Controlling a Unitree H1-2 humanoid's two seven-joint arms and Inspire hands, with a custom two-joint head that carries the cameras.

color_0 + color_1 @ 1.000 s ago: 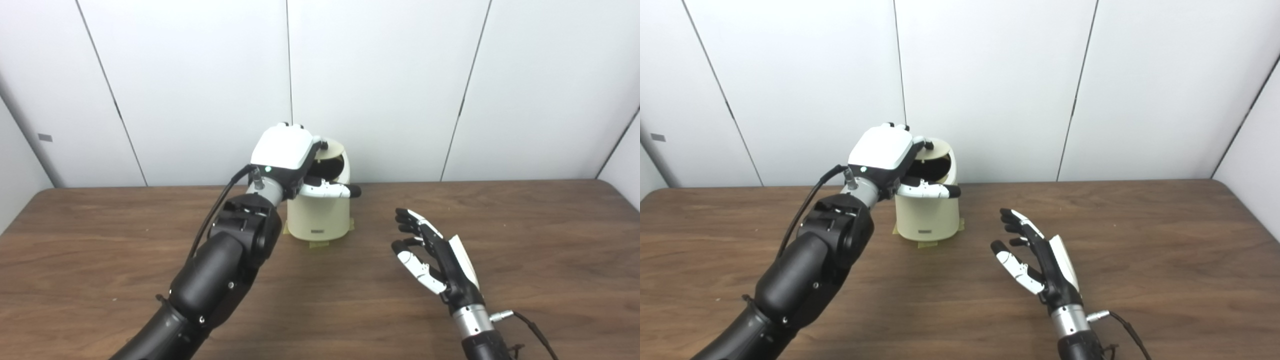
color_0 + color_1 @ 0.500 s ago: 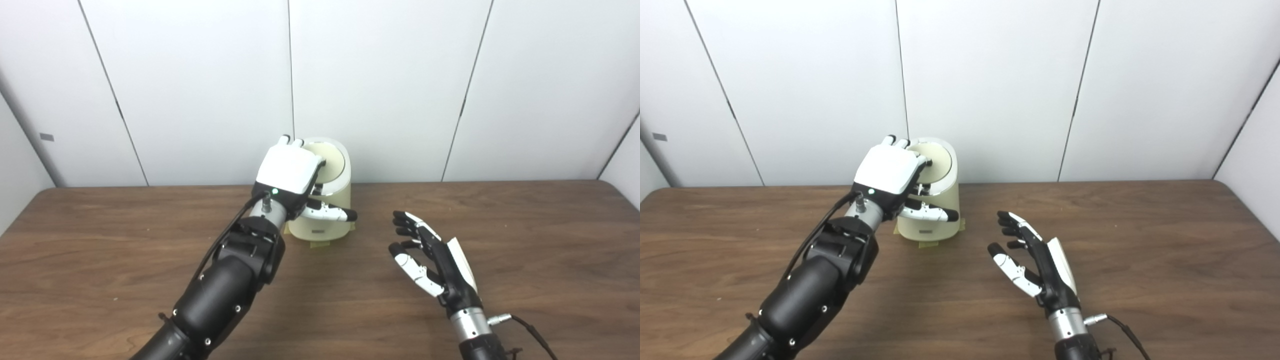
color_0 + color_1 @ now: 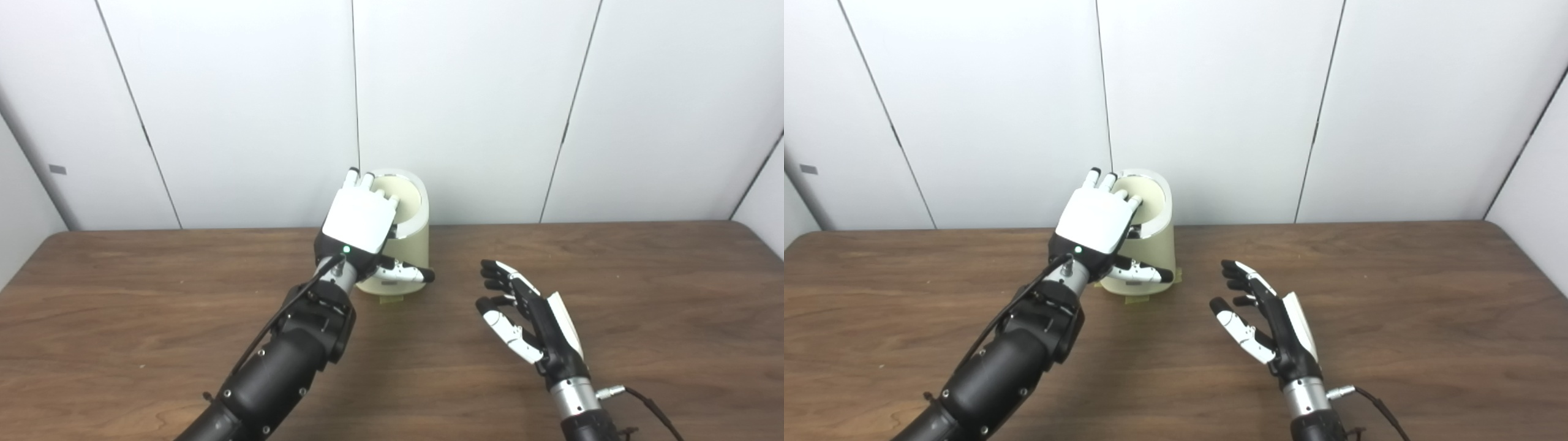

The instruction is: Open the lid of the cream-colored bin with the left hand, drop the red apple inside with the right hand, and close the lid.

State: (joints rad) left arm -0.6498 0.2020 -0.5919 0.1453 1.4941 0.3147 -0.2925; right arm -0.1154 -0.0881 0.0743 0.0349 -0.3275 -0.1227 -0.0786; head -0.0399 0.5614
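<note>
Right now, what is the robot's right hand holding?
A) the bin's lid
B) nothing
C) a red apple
B: the right hand hovers over the table with its fingers spread and its palm bare, and no apple is in sight.

A dark wood-grain table [image 3: 643, 275] is set against a wall of white panels [image 3: 465, 92] divided by thin dark vertical seams, with even, diffuse lighting seen throughout the room.
</note>
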